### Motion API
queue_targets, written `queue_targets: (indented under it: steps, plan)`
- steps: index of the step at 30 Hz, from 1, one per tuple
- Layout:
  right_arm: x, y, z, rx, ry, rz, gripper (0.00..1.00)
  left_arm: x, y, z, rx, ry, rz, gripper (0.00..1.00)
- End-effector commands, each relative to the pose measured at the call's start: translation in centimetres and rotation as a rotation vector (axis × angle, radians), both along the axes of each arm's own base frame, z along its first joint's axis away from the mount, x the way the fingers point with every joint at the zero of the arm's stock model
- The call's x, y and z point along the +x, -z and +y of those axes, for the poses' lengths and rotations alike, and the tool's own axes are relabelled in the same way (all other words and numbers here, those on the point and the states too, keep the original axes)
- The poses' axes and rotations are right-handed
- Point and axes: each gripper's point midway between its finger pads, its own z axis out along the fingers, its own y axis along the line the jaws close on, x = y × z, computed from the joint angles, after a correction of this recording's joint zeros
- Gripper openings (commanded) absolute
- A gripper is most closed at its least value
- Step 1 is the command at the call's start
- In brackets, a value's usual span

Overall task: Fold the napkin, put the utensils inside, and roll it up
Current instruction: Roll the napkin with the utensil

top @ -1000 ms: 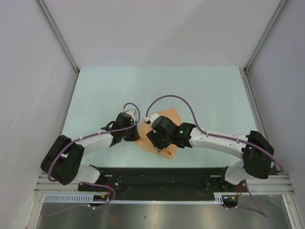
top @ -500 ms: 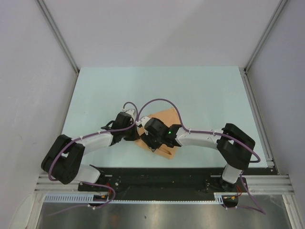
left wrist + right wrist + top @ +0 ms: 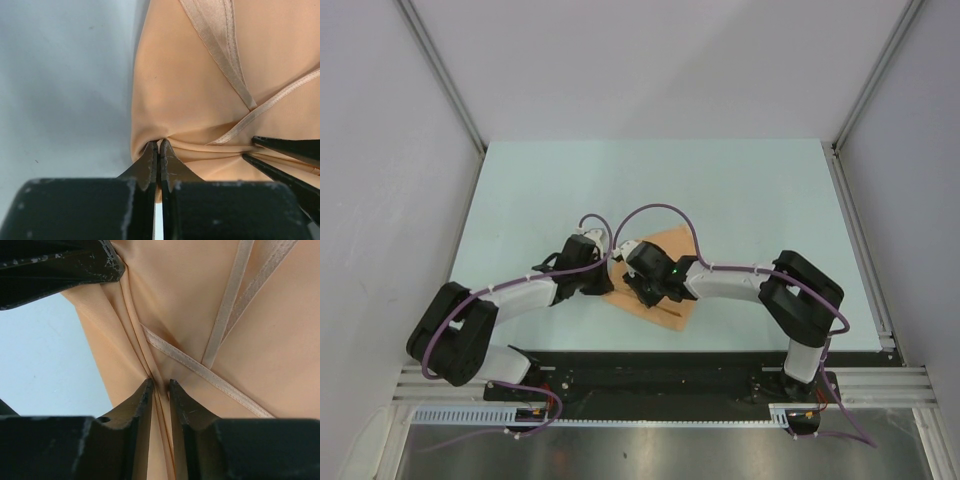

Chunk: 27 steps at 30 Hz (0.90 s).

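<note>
Pinching a raised fold of the thin, plain peach-orange cloth napkin (image 3: 190,90), the left gripper (image 3: 158,150) has its two dark jaws pressed tip to tip. Only the trapped cloth separates them. The pinch lies at the napkin's left edge, just beside the bare pale blue-green table (image 3: 65,90).

The right gripper (image 3: 160,387) is set just beside the left one, on the same gathered ridge of cloth. Its jaws stand almost closed, leaving a narrow slot, and a pleat of the napkin (image 3: 200,315) runs up through that slot. From the right wrist view, one finger of the left gripper (image 3: 60,265) shows at the upper left, touching the cloth. The table (image 3: 45,355) shows to the left of the napkin's edge.

Lighter, glossy hem strips (image 3: 220,50) cross one another on the napkin's upper surface, indicating overlapped layers.

In the overhead view, the napkin (image 3: 672,252) lies near the middle of the table (image 3: 740,190), towards its near edge. The left gripper (image 3: 612,288) and the right gripper (image 3: 642,293) meet over the napkin's near-left portion. Both arms reach inward from their bases and cover much of the cloth.
</note>
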Motion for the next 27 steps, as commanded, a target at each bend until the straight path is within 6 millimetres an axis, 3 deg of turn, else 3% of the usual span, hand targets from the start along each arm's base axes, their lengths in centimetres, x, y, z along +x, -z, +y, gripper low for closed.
queue_targets:
  steps: [1, 4, 8, 10, 13, 17, 27]
  plan:
    - [0.8, 0.4, 0.4, 0.014, 0.005, 0.0, 0.23, 0.4, -0.2, -0.1, 0.009, 0.023, -0.014, 0.0]
    - [0.6, 1.3, 0.0, 0.0, 0.007, 0.02, 0.2, 1.0, -1.0, -0.2, -0.001, 0.006, -0.035, 0.07]
    - [0.4, 2.0, -0.5, -0.011, 0.017, 0.04, 0.17, 2.2, -2.7, 0.1, -0.027, -0.038, -0.081, 0.32]
    - [0.3, 2.4, -0.7, -0.015, 0.022, 0.048, 0.17, 2.4, -3.6, 0.6, -0.036, -0.059, -0.104, 0.37]
    - [0.2, 2.7, -1.0, -0.019, 0.028, 0.052, 0.17, 2.5, -4.4, 1.6, -0.053, -0.1, -0.137, 0.52]
    - [-0.1, 3.0, -1.0, -0.013, 0.022, 0.078, 0.17, 1.8, -3.9, 3.0, -0.097, -0.133, -0.148, 0.67]
    - [-0.5, 3.9, -1.1, -0.013, 0.019, 0.112, 0.17, 0.8, -4.0, 0.2, -0.375, -0.037, -0.116, 0.63]
